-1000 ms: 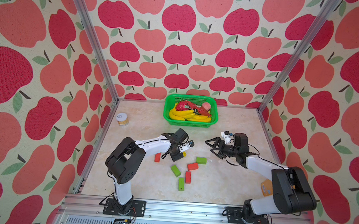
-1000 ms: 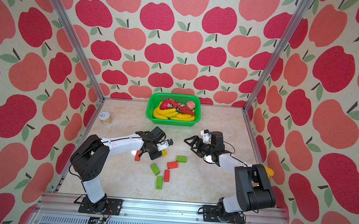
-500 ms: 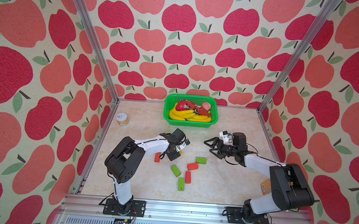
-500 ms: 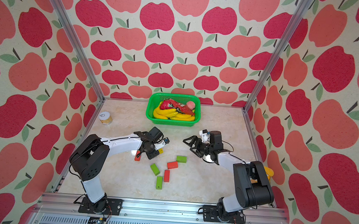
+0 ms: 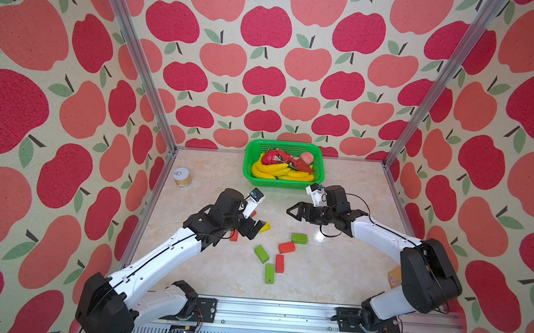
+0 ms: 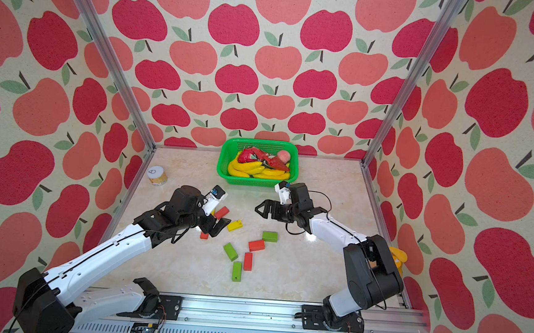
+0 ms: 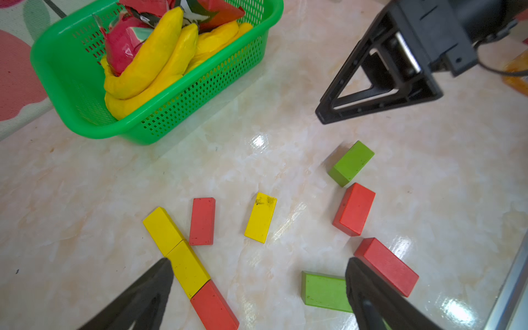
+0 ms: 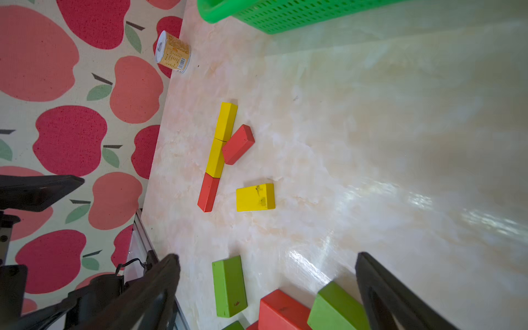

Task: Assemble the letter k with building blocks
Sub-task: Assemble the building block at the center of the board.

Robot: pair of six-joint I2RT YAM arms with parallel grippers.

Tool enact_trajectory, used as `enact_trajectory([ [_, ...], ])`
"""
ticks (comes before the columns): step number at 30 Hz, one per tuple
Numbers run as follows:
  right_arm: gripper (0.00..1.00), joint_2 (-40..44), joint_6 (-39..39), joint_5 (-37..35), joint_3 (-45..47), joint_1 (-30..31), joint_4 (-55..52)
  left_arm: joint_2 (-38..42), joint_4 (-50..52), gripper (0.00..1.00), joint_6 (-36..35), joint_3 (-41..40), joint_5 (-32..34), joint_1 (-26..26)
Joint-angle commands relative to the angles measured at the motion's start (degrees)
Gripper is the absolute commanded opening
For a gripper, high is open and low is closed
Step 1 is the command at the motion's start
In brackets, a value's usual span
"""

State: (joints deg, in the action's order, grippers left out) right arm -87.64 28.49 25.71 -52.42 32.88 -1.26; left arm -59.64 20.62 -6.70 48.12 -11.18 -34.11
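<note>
The building blocks lie on the marble floor. Two yellow blocks (image 7: 163,228) and a red one (image 7: 214,308) lie end to end in a line. A red block (image 8: 238,144) rests slanted against that line. A marked yellow block (image 7: 260,217) lies loose beside them. Green (image 5: 299,238) and red (image 5: 286,247) blocks lie scattered nearer the front. My left gripper (image 7: 258,264) is open and empty, hovering over the line's end in both top views (image 5: 255,229). To its right, my right gripper (image 5: 291,211) hangs open and empty above the floor (image 8: 268,257).
A green basket (image 5: 282,183) of toy bananas and red items stands at the back. A small can (image 5: 182,177) sits by the left wall. An orange object (image 5: 394,276) lies behind the right arm. Metal frame posts mark the back corners.
My left gripper's jaws have opened wide and it has lifted well clear of the blocks. The right gripper has edged left toward the middle, still open.
</note>
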Motion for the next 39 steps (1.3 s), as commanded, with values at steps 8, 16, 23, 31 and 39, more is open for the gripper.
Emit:
enact_trajectory([
  [8, 0.98, -11.5, -48.4, -9.0, -20.6, 8.4, -24.1, 2.0, 10.3, 0.98, 25.0, -4.9, -10.2, 8.6],
  [16, 0.92, -22.2, -61.0, -16.6, -23.8, 11.1, -25.1, 8.1, 6.7, 0.98, 33.5, -14.7, -14.3, 19.2],
  [23, 0.97, -20.9, -65.4, -16.9, -18.7, 14.1, -19.5, 8.0, 8.8, 0.98, 33.5, -16.5, -10.8, 23.6],
  [31, 0.91, -22.9, -68.2, -20.1, -18.5, 16.1, -13.7, 8.5, 7.6, 0.98, 33.0, -18.7, -9.0, 24.7],
  [39, 0.79, -27.9, -70.4, -19.6, -23.7, 16.6, -16.3, 10.4, 7.1, 0.98, 33.0, -20.0, -8.7, 24.3],
])
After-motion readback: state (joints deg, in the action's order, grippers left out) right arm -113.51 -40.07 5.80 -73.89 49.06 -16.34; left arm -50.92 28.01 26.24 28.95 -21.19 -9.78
